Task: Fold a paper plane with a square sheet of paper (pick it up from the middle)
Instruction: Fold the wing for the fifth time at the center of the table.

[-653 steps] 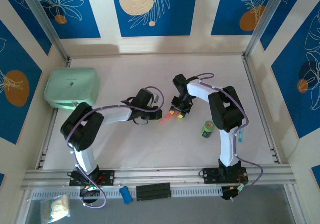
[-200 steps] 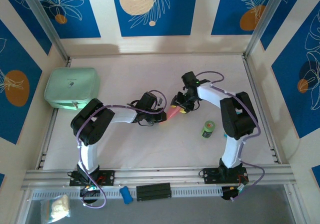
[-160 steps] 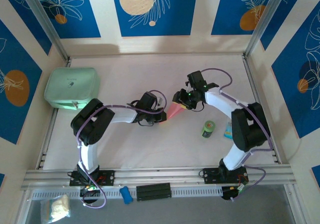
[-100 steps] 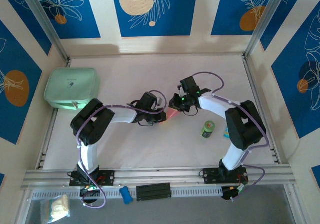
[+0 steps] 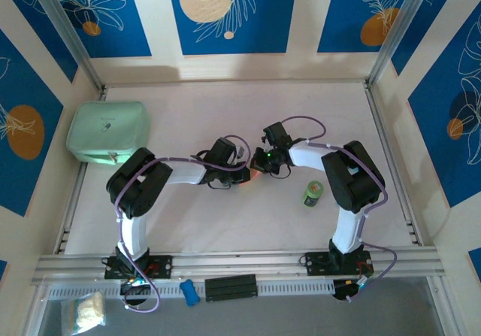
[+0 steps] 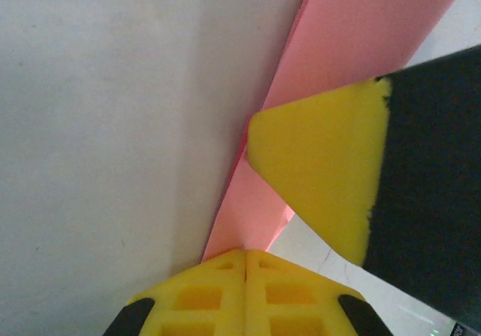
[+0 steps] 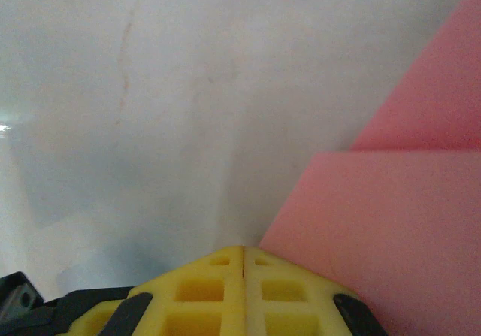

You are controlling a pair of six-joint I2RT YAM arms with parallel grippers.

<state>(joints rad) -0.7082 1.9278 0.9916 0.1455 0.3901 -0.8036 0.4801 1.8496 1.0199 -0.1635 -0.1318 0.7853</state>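
White tabletop (image 5: 225,110), blue-patterned walls (image 5: 233,13). Paper (image 6: 361,43): salmon-pink, folded to a narrow strip with straight layered edges, lying on the tabletop. Left gripper (image 6: 246,264): fingers closed, no gap; the strip starts at its tips and runs ahead, slanting right. Right gripper (image 7: 244,255): fingers closed too; paper touches its tips on the right side, overlapping folds visible. One right finger (image 6: 316,178) lies over the strip just ahead of the left tips.
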